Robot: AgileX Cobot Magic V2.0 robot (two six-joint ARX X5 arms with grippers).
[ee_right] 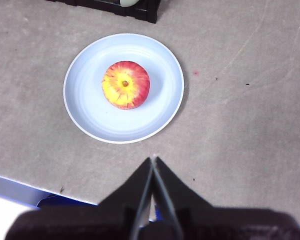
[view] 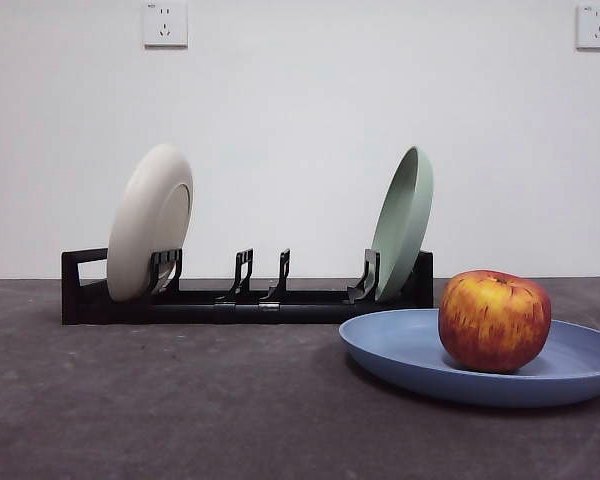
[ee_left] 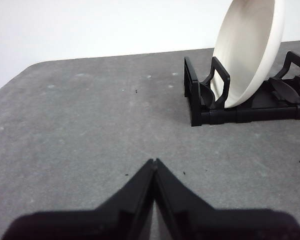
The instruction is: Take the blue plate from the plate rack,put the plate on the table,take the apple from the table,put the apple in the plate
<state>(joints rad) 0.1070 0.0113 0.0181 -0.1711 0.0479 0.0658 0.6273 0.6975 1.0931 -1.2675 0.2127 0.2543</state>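
So the apple (view: pixel 494 320) is sitting in the blue plate (view: pixel 400 350), roughly in the middle of it, stem dimple facing up. The plate lies flat on the tabletop (view: pixel 180 400), just in front of the plate rack (view: pixel 245 300), near the rack end that holds the pale green plate (view: pixel 402 222). That green one leans in the last slot at that end, and a beige plate (view: pixel 150 222) stands in the slot at the other end, right by the rack's squared loop handle. The slots between them have nothing in them.

Neither arm is touching anything. The right pincer (ee_right: pixel 153 159) hangs above the tabletop on the side of the blue plate away from the rack, well clear of the plate rim, with its jaws pressed together tip to tip. The left pincer (ee_left: pixel 154 161) is over bare tabletop, off past the handle end of the rack and well apart from it, jaws also pressed together and holding nothing. From the low front camera neither arm shows at all. Two wall sockets (view: pixel 165 22) sit high on the white wall behind the rack.
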